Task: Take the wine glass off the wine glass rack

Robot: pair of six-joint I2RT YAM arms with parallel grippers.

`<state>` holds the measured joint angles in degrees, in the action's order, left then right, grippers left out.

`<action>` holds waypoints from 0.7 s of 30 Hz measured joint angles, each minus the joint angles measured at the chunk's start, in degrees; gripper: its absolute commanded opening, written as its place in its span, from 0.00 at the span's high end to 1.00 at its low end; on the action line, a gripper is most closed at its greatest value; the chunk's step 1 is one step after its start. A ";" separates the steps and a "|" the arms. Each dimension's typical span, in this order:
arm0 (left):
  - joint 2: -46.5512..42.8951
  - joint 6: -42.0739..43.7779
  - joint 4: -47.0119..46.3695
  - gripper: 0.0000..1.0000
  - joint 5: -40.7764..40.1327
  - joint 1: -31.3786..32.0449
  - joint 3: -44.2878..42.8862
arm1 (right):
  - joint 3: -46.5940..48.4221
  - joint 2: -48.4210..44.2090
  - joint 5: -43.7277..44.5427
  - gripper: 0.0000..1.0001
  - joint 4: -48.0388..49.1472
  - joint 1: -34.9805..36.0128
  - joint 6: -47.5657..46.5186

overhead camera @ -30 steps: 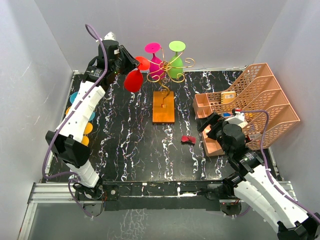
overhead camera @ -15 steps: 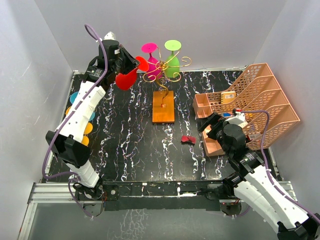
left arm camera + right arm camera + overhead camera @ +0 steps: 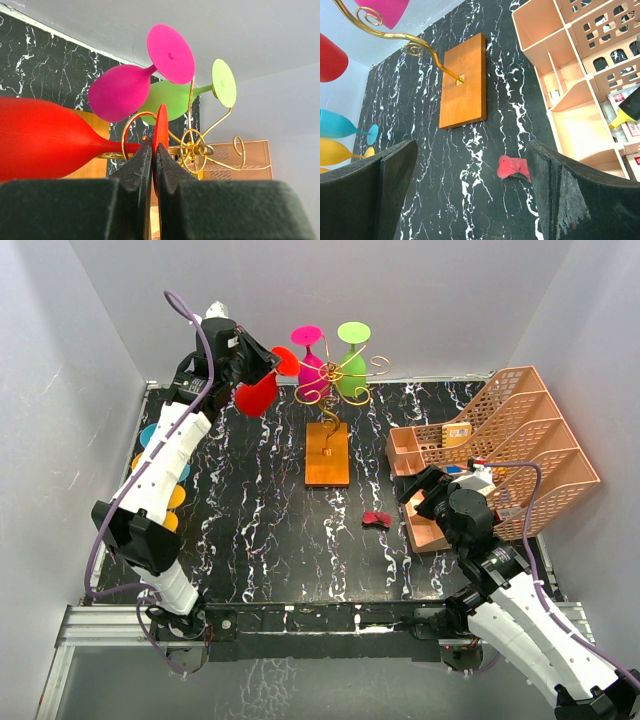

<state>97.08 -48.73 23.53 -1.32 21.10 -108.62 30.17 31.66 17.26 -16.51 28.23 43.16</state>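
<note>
1. Black marbled counter point(image 3: 250, 530) carries everything.
2. Peach lattice organiser point(image 3: 540, 430) stands at the right side.
3. The wine glass rack point(image 3: 327, 455) stands at the centre toward the back, with a pink glass point(image 3: 312, 380) and a green glass point(image 3: 352, 375) on its scrolls.
4. At the rack's left the red wine glass point(image 3: 45, 142) hangs upside down, its stem crossing a gold scroll.
5. The left pincer point(image 3: 154, 150) is clenched on the red glass's foot disc.
6. The right pincer point(image 3: 472, 150) is released, above the counter beside the organiser.

Our left arm point(image 3: 160, 465) and right arm point(image 3: 530, 625) wear white shells over black joints, trailing lilac cables point(image 3: 89, 565); left gripper point(image 3: 154, 150) and right gripper point(image 3: 472, 150) are blocky matte black.
</note>
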 measured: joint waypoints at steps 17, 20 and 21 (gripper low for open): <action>6.51 -1.75 0.90 1.00 1.92 0.00 -7.56 | 0.00 -0.98 1.03 0.01 -0.11 0.00 -0.55; 6.99 -2.25 0.90 1.00 4.22 -0.02 -7.54 | 0.00 -0.98 1.09 0.01 -0.20 0.00 -0.74; 6.99 -2.36 0.87 1.00 5.01 -0.02 -7.54 | 0.00 -0.98 1.11 0.01 -0.26 0.00 -0.81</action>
<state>104.07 -51.09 24.40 3.68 21.08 -116.16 30.17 30.68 18.37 -16.78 28.23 42.35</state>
